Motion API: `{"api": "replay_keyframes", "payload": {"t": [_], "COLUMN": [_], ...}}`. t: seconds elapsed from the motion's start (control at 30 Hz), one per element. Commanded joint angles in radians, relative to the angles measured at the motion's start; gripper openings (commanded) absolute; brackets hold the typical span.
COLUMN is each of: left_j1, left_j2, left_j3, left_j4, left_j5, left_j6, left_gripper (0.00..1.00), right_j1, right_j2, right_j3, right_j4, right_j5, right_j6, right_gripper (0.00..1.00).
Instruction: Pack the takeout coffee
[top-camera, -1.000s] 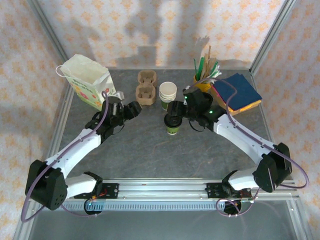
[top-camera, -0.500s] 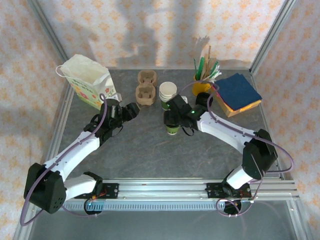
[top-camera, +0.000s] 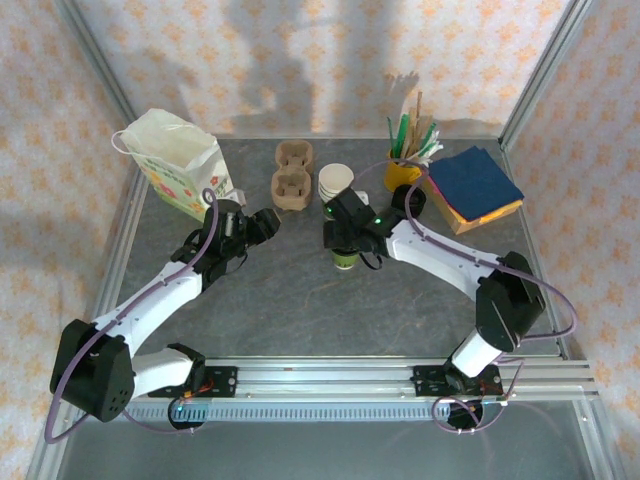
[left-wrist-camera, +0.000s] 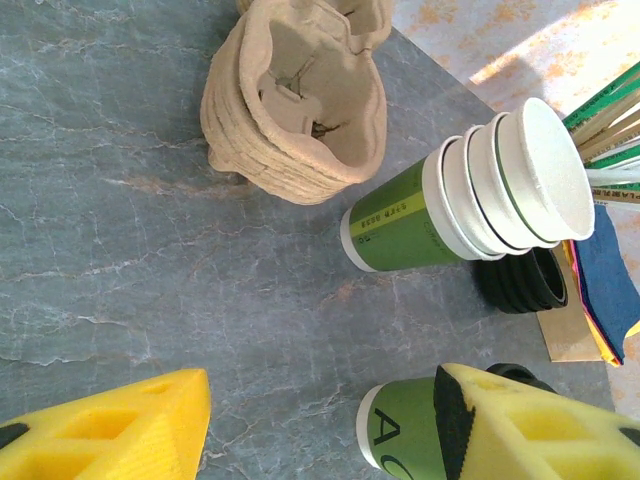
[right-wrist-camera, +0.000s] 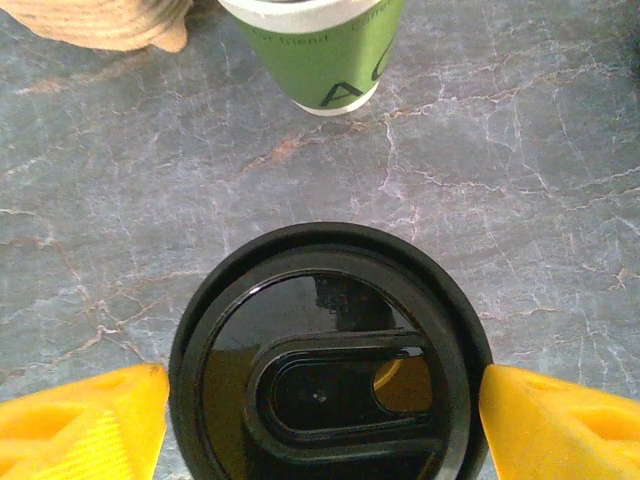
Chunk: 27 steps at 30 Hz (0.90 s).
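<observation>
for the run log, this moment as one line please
phase: pre-grasp | takeout coffee: upright on table, unpacked | right gripper: open, astride its lid | left gripper: open, empty

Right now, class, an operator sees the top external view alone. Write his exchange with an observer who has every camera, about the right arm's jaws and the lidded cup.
Operator: Are the jaws astride the takeout coffee?
Observer: Yes. The right jaws stand open, one yellow finger each side of its lid.
Operator: Anything beyond the cup stack?
Observer: A squat black stack of lids, right beside it.
</observation>
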Motion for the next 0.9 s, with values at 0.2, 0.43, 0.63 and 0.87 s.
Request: {"api": "replay_keyframes", "payload": {"t": [0.2, 0.43, 0.63, 0.87], "left_j1": [0.018, 0.022, 0.026, 0.031], "left_j2": [0.033, 0.037, 0.035, 0.028], "left_j3": [-0.02, -0.032, -0.042, -0.05], "left_j4": [0.027, 0.035, 0.034, 0.035], "left_j5": [0.014, 0.012, 0.01, 0.006], "left_j6": [-0.011, -0.014, -0.017, -0.019], "left_gripper": [0.63, 0.63, 0.63, 0.63], "right_j1": [0.008, 0.009, 0.01, 0.01], "right_j2": [0.04, 0.052, 0.048, 0.058], "right_j3": [0.035, 0.041, 0.045, 0.038], "right_j4": [-0.06, -0.082, -0.089, -0.093], "right_j5": [0.057, 0.059, 0.037, 0.02], "right_j6": [-0.01, -0.013, -0.022, -0.041], "right_gripper": [0.75, 0.77, 0.8, 0.76]}}
